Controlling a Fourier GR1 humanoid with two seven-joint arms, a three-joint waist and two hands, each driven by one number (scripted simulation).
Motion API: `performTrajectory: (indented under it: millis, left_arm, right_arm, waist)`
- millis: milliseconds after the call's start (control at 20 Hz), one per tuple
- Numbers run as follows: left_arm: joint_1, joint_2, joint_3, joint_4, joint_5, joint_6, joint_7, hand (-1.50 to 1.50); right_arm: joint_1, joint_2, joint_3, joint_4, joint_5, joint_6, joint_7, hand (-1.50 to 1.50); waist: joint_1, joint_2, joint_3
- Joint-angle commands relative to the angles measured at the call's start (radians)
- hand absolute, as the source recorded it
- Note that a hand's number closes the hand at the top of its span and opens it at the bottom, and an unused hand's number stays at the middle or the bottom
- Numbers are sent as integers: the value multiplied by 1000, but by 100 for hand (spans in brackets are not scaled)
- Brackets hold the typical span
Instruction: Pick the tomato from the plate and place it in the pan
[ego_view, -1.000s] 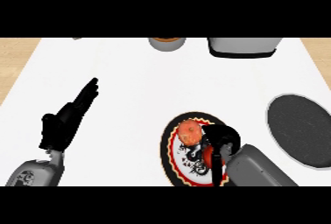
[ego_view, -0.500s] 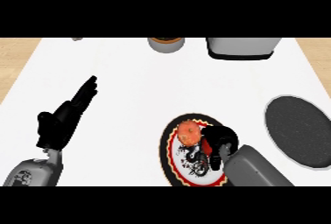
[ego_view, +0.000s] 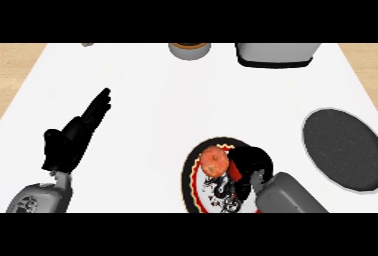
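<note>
White desk (ego_view: 184, 100) fills the view, smooth and bare through the middle, with pale wood floor showing past its left and right edges. Over at the left edge, the left hand (ego_view: 66, 145) rests flat and black, fingers straight and together, pointing up and away towards the far edge, with its grey forearm (ego_view: 37, 197) coming in from the near left corner.

Now to the near edge, right of centre: a round plate (ego_view: 189, 180) with a dark rim and a red, black and cream pattern. The tomato (ego_view: 214, 161) sits on its far half, round, orange-red and ribbed. The right hand (ego_view: 252, 161) is right up against the tomato's right side, over the plate, on a chunky grey forearm (ego_view: 288, 195). Black hand on black pattern, so I cannot tell whether it has closed on the tomato.

By the right edge lies the pan (ego_view: 339, 150), a dark, matte oval with a pale rim, well apart from the plate.
</note>
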Motion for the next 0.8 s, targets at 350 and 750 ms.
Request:
performTrajectory:
  millis: [350,750]
  left_arm:
    - [58,4,28,-21,-13,4,15,0]
    - [43,7,61,12,18,-18,-16,0]
  right_arm:
    - [173,61,70,-383,351,-435,116,150]
    - [261,-69,207,-727,797,-602,204,150]
  waist:
    - [-57,-20,10]
    - [-56,-7,9]
